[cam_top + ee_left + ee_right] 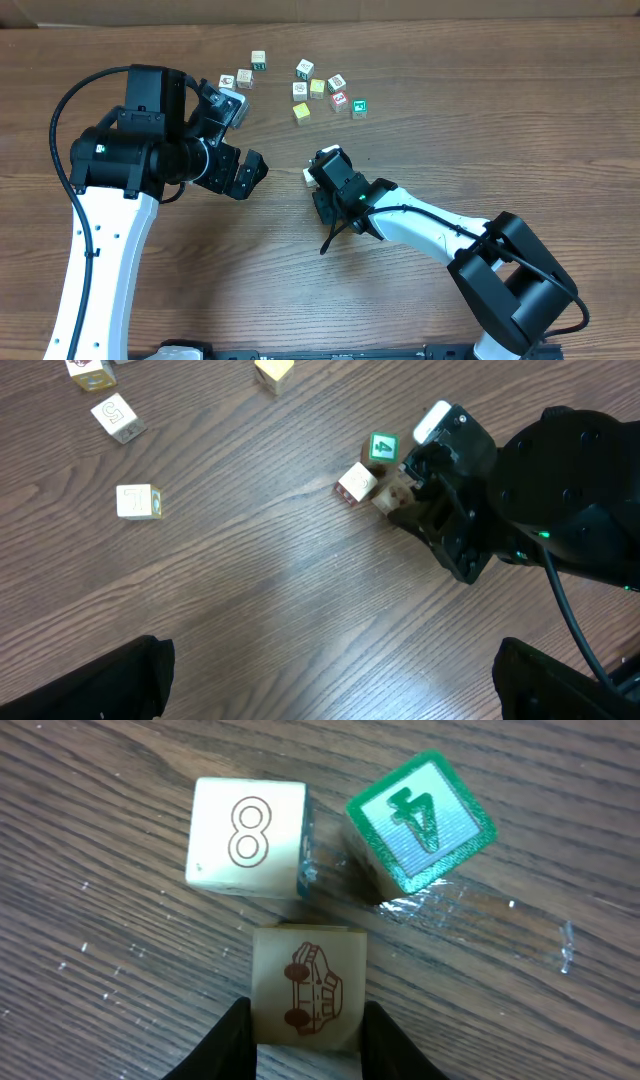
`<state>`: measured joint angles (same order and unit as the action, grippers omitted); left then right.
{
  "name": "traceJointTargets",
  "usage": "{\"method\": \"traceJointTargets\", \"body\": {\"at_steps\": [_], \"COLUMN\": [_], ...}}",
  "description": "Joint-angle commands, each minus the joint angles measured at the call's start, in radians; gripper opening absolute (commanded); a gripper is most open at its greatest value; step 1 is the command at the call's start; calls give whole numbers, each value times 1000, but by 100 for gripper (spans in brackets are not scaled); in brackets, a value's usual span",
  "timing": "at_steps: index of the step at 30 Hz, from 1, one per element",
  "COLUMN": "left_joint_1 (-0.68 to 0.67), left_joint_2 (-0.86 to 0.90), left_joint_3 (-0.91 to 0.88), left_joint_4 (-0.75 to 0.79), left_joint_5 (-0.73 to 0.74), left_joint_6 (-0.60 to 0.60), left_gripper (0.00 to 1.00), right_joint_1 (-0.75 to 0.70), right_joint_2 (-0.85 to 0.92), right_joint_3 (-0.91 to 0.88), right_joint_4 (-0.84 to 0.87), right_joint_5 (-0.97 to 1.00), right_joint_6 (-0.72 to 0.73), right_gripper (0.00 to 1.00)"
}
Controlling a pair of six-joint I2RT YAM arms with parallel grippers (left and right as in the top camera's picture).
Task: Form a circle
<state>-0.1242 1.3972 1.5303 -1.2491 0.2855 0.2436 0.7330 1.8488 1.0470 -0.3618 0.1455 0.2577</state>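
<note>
Plainly, the right gripper (306,1012) pinches the pale wooden car-picture cube (305,990). Just ahead sit the white cube marked 8 (247,835) and the green-faced cube marked 4 (420,820), their gap dead ahead. The left gripper (238,172) hangs wide open, well apart.

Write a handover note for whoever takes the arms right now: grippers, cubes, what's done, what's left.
Left gripper: open, empty, away from the group.
Right gripper: shut on the car cube.
The 8 cube and green 4 cube sit close together just beyond the car cube.
Done: three cubes gathered in a cluster, no ring yet.
Left: probably release, then bring one more from the loose cubes at the far side to close the ring.
</note>
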Motion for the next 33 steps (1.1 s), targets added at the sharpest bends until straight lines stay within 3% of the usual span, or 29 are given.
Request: {"method": "traceJointTargets", "body": {"at_steps": [1,14,33], "left_joint_1": [0,0,0], "left_joint_2": [5,5,5], "left_joint_3": [-3,-3,-3], "left_joint_4": [0,0,0], "left_joint_5": [18,18,18], "left_joint_6": [23,23,23], "left_gripper": [99,99,99], "right_joint_1": [-1,-1,-4], "right_joint_2": [13,13,8], "right_joint_3": [0,0,31], "right_joint_4": [-22,-52,-112], "right_joint_5": [45,46,18], "right_joint_6": [-39,-111,-102], "right_gripper": [28,28,27]}}
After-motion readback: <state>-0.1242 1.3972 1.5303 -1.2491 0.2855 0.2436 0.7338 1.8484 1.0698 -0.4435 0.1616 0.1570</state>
